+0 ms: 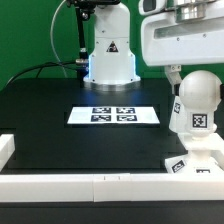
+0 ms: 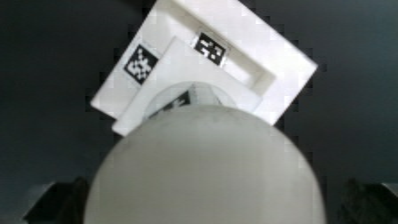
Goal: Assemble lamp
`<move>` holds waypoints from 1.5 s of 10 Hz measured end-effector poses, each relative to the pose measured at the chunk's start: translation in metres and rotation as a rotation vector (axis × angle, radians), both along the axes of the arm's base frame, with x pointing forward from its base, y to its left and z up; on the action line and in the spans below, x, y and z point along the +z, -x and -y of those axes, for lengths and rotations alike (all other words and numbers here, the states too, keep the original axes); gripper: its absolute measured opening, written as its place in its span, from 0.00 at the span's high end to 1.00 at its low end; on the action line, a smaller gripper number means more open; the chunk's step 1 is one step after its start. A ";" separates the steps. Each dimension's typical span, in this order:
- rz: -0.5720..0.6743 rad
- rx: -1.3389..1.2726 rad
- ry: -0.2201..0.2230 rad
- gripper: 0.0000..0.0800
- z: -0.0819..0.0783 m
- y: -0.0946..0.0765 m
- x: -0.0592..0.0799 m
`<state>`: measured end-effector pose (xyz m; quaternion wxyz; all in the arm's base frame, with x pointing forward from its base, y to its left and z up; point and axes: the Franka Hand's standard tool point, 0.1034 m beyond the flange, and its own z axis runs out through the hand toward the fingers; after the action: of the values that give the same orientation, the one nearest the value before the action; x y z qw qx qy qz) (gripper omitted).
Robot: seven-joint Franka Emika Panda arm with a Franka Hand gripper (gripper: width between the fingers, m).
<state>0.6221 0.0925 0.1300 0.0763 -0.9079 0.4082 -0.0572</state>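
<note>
– What is shown only from outside?
– The bulb (image 1: 197, 105) is seen upright on the base (image 1: 200, 160), close to the rail (image 1: 60, 186); open table (image 1: 40, 110) is left toward the marker board (image 1: 113, 114)
– From the wrist?
– The base's tags (image 2: 210, 48) are seen past the bulb; whether the gripper (image 2: 214, 198) is clamped cannot be told

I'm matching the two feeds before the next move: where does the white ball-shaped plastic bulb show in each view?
Exterior view: the white ball-shaped plastic bulb is at the exterior view's right, directly above the flat square white plastic base.
Wrist view: the bulb fills the foreground and hides part of the base.
Shared landmark: the base's black-and-white square tags, seen in both views.
</note>
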 end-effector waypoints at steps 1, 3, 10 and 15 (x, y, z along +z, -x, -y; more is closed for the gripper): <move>0.013 0.134 0.020 0.13 -0.002 0.000 0.001; 0.020 0.215 0.036 0.13 -0.001 0.000 0.000; 0.026 0.604 0.173 0.29 0.004 0.000 -0.003; -0.060 0.031 0.086 0.28 0.006 0.002 -0.004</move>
<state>0.6200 0.0864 0.1256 0.0257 -0.9179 0.3933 -0.0465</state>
